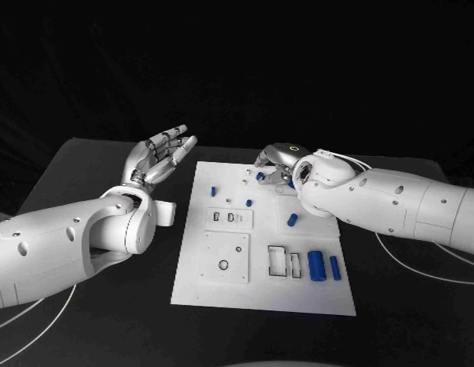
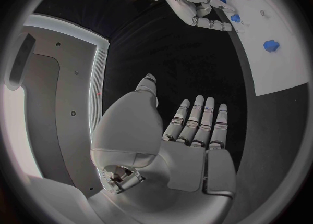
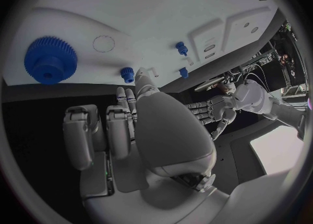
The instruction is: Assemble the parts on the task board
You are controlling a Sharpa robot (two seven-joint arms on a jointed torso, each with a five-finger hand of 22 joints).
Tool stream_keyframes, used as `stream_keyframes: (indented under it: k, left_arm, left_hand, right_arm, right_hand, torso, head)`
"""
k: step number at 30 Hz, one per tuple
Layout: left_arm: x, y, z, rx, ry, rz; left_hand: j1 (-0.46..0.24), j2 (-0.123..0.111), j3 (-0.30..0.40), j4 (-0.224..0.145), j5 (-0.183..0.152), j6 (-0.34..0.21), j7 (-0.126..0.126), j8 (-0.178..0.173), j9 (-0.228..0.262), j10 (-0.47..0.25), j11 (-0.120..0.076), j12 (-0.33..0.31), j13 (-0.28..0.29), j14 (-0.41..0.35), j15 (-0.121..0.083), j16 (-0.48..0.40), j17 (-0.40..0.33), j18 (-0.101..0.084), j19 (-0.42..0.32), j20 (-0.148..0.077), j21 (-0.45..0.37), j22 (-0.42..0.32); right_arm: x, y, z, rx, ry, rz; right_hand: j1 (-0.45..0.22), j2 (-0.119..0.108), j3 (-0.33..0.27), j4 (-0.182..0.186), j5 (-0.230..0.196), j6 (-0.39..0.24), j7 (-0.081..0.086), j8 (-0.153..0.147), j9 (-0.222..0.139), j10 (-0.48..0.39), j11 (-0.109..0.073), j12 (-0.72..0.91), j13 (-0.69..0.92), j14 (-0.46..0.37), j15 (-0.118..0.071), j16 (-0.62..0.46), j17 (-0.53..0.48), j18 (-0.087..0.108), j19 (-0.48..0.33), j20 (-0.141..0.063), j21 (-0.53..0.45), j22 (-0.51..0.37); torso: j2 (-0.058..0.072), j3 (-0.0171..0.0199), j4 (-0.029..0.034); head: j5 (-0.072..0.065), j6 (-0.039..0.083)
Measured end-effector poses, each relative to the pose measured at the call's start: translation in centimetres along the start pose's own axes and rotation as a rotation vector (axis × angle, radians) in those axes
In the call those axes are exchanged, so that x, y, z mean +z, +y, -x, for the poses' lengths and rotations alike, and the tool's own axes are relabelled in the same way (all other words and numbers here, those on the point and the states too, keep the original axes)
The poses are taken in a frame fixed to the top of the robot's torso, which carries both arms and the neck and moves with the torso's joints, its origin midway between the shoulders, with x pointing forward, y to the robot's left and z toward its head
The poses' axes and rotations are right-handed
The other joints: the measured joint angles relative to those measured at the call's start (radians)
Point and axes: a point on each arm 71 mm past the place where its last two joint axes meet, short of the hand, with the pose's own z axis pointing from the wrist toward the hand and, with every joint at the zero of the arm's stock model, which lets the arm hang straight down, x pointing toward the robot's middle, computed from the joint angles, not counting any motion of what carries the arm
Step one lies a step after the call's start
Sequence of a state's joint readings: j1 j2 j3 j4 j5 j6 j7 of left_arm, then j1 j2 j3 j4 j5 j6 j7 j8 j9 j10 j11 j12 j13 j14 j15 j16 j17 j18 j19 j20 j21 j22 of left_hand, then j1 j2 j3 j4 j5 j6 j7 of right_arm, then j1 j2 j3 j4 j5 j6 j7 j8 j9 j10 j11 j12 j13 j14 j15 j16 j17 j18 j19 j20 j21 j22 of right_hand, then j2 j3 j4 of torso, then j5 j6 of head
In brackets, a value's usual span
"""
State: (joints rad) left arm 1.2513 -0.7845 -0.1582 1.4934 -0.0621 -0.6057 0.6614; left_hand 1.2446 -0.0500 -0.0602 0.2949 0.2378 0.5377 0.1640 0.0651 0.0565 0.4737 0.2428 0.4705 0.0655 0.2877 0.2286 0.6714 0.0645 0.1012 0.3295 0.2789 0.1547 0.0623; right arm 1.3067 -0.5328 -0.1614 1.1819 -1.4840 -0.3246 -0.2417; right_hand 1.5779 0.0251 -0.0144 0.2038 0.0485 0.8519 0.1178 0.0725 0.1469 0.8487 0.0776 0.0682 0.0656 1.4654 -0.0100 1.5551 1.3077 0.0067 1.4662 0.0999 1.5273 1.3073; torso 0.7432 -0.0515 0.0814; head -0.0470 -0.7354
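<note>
The white task board (image 1: 264,287) lies in the middle of the black table. My left hand (image 1: 160,157) hovers open beside the board's far left corner, fingers (image 2: 199,125) straight and apart, holding nothing. My right hand (image 1: 279,162) hangs over the board's far edge. Its thumb tip (image 3: 140,76) and fingertips sit right beside a small blue gear (image 3: 128,71), also seen under the hand (image 1: 261,175); I cannot tell whether they pinch it. A blue gear (image 3: 50,60) lies on the board close to this hand.
More blue parts are spread over the board: small pegs (image 1: 215,191) (image 1: 249,202), a short piece (image 1: 292,219), and two cylinders (image 1: 316,265) (image 1: 334,267) near the right edge. White raised blocks (image 1: 226,256) with slots stand mid-board. Cables (image 1: 424,264) trail on the table at the right.
</note>
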Motion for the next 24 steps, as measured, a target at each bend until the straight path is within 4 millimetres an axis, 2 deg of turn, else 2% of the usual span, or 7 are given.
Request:
stream_keyframes:
  k: [3,5,14,15,17,21,24]
  left_arm:
    - [0.01,0.01,-0.01,0.0,0.0,0.001]
    - [0.01,0.02,-0.01,0.0,0.0,0.001]
    - [0.02,0.04,0.0,0.0,0.0,0.003]
    - [0.02,0.04,0.01,0.0,0.0,0.003]
    - [0.02,0.04,0.01,0.0,0.0,0.003]
    - [0.03,0.05,0.01,0.0,0.0,0.004]
    - [0.05,0.06,-0.02,0.0,0.001,0.004]
  left_hand:
    - [0.0,0.0,0.0,0.0,0.0,0.0,0.0,0.0,0.0,0.0,0.0,0.0,0.0,0.0,0.0,0.0,0.0,0.0,0.0,0.0,0.0,0.0]
    - [0.0,0.0,0.0,0.0,0.0,0.0,0.0,0.0,0.0,0.0,0.0,0.0,0.0,0.0,0.0,0.0,0.0,0.0,0.0,0.0,0.0,0.0]
    - [0.0,0.0,0.0,0.0,0.0,0.0,0.0,0.0,0.0,0.0,0.0,0.0,0.0,0.0,0.0,0.0,0.0,0.0,0.0,0.0,0.0,0.0]
    - [0.0,0.0,0.0,0.0,0.0,0.0,0.0,0.0,0.0,0.0,0.0,0.0,0.0,0.0,0.0,0.0,0.0,0.0,0.0,0.0,0.0,0.0]
    - [0.0,0.0,0.0,0.0,0.0,0.0,0.0,0.0,0.0,0.0,0.0,0.0,0.0,0.0,0.0,0.0,0.0,0.0,0.0,0.0,0.0,0.0]
    - [0.0,0.0,0.0,0.0,0.0,0.0,0.0,0.0,0.0,0.0,0.0,0.0,0.0,0.0,0.0,0.0,0.0,0.0,0.0,0.0,0.0,0.0]
    - [0.0,0.0,0.0,0.0,0.0,0.0,0.0,0.0,0.0,0.0,0.0,0.0,0.0,0.0,0.0,0.0,0.0,0.0,0.0,0.0,0.0,0.0]
  right_arm:
    - [0.05,0.03,-0.11,-0.009,0.015,-0.003]
    - [0.09,0.05,-0.19,-0.015,0.024,-0.006]
    - [0.15,0.08,-0.37,-0.029,0.049,-0.014]
    - [0.15,0.09,-0.38,-0.03,0.05,-0.014]
    - [0.17,0.12,-0.4,-0.032,0.053,-0.015]
    - [0.19,0.14,-0.44,-0.034,0.058,-0.016]
    - [0.2,0.14,-0.44,-0.036,0.06,-0.017]
  right_hand:
    - [0.004,0.007,0.003,-0.003,0.0,0.02,-0.003,0.008,0.0,0.024,-0.005,0.005,0.001,0.001,-0.001,0.0,0.0,0.0,0.0,0.0,0.0,0.0]
    - [0.004,0.012,0.005,-0.005,0.0,0.03,-0.005,0.008,-0.001,0.041,-0.005,0.01,0.001,0.001,-0.001,0.0,0.0,0.0,0.0,-0.007,0.0,0.0]
    - [0.009,0.033,0.01,-0.009,0.0,0.058,-0.016,0.008,-0.005,0.104,-0.017,0.02,0.001,0.001,-0.008,0.004,0.0,0.0,0.0,-0.008,0.0,0.001]
    - [0.013,0.036,0.013,-0.007,0.0,0.062,-0.019,0.011,-0.005,0.11,-0.02,0.021,0.001,0.001,-0.009,0.004,0.0,0.0,0.0,-0.014,0.0,0.001]
    - [0.016,0.04,0.018,-0.007,0.0,0.076,-0.02,0.016,-0.005,0.125,-0.021,0.021,0.001,0.001,-0.015,0.004,0.0,0.0,0.0,-0.014,0.0,0.001]
    - [0.018,0.05,0.025,-0.005,0.0,0.101,-0.023,0.024,-0.005,0.155,-0.026,0.024,0.001,0.001,-0.015,0.004,0.0,0.0,0.0,-0.014,0.0,0.001]
    - [0.021,0.055,0.03,0.0,0.0,0.125,-0.025,0.032,-0.005,0.18,-0.029,0.025,0.0,0.001,-0.022,0.004,0.0,0.0,0.0,-0.021,0.0,0.001]
  torso:
    - [0.0,0.0,0.0004]
    - [0.0,0.0,0.0005]
    - [0.0,0.0,0.0006]
    - [0.0,0.0,0.0006]
    - [0.0,0.0,0.0006]
    - [0.0,0.0,0.0005]
    - [0.0,0.0,0.0005]
  head:
    - [-0.001,0.0]
    - [-0.001,0.001]
    - [0.0,0.001]
    - [0.0,0.001]
    - [0.0,0.001]
    - [0.0,0.002]
    - [0.0,0.002]
